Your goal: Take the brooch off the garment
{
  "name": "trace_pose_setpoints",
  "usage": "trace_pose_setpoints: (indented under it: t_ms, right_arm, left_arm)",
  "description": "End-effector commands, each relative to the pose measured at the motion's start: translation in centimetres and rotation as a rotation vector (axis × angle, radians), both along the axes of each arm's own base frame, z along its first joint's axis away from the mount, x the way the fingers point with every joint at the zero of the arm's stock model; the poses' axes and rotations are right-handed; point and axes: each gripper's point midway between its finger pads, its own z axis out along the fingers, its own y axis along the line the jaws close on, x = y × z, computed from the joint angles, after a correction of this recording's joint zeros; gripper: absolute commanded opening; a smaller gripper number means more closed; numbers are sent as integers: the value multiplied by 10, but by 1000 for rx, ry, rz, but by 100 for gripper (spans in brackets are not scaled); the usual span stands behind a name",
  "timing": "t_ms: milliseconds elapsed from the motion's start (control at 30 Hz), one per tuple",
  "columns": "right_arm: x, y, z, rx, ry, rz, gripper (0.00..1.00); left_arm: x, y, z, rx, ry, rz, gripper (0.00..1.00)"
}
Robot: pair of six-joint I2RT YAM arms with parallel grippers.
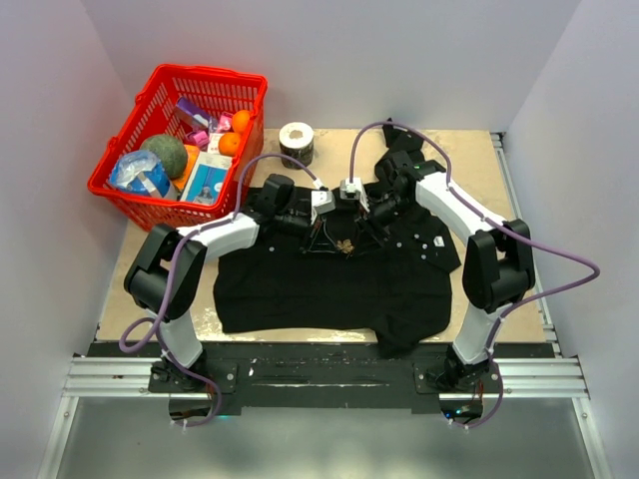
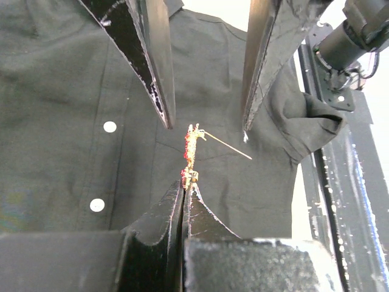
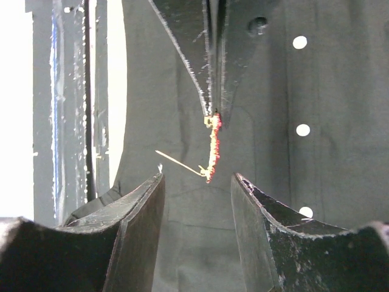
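Observation:
The black garment point(image 1: 329, 284) lies spread flat on the table. My left gripper point(image 2: 185, 182) is shut on the lower end of the reddish-pink brooch point(image 2: 191, 148), which I see edge-on over the shirt's chest. Its thin gold pin point(image 2: 228, 146) stands open and sticks out sideways. In the right wrist view the brooch point(image 3: 213, 149) hangs from the left gripper's fingertips point(image 3: 213, 112). My right gripper point(image 3: 197, 176) is open, one finger on each side just short of the brooch, and holds nothing. From above, both grippers meet at the brooch point(image 1: 344, 244).
White shirt buttons point(image 2: 109, 126) run beside the brooch. A red basket point(image 1: 150, 195) of groceries stands at the back left and a tape roll point(image 1: 297, 143) at the back middle. The shirt's collar end point(image 1: 399, 150) lies short of the back wall.

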Motion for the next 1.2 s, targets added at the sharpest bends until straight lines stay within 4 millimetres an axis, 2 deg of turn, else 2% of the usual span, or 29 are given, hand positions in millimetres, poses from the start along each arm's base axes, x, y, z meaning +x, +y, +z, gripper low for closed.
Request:
trace_pose_setpoints:
  t_ms: [0,400,900,1167]
  right_arm:
    - [-7,5,12,27,-18,49,50]
    - [11,16,13,44,0,-40,40]
    - [14,18,11,25,7,-55,40]
    - [30,20,15,9,-29,-132,36]
  left_arm:
    - [5,-7,21,-61,-13,-26,0]
    - [1,-6,24,-69,-3,-18,0]
    - [3,-8,23,-76,15,-13,0]
    - [6,-11,23,-85,37,-9,0]
